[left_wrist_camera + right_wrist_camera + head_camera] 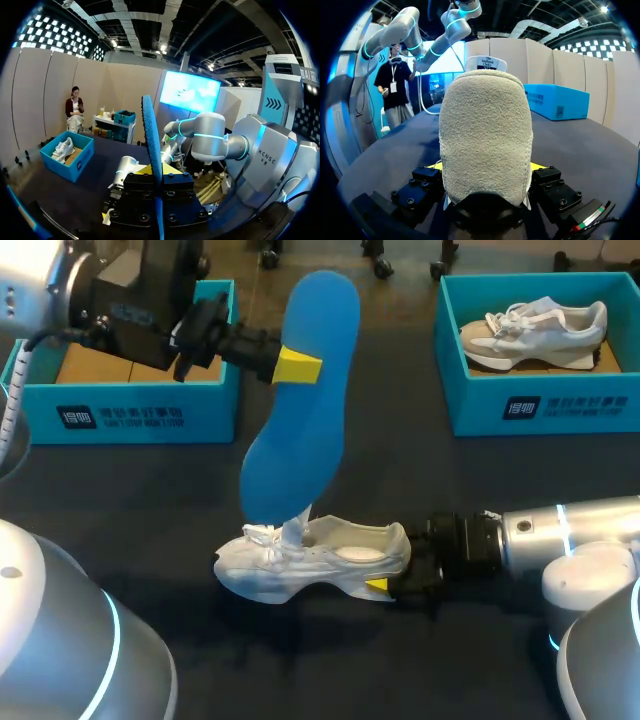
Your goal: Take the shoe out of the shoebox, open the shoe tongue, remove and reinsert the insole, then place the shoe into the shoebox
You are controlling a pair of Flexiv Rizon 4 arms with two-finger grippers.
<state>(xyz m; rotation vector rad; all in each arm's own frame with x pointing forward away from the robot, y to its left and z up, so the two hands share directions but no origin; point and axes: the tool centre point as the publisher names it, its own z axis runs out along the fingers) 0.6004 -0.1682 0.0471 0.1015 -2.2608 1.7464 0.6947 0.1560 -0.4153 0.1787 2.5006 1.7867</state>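
A white shoe (315, 560) lies on its sole on the dark table, toe to the left. My right gripper (385, 585) is shut on its heel; in the right wrist view the beige heel (485, 140) fills the space between the yellow tips. A blue insole (305, 410) hangs upright above the shoe, its lower end well clear of the shoe. My left gripper (297, 367) is shut on the insole's upper part. Seen from the left wrist, the insole (151, 140) stands edge-on between the fingers of the left gripper (157, 170).
A teal shoebox (130, 405) stands at the back left behind my left arm. A second teal shoebox (540, 405) at the back right holds another white shoe (535, 332). The same kind of box (555, 100) shows beyond the heel in the right wrist view.
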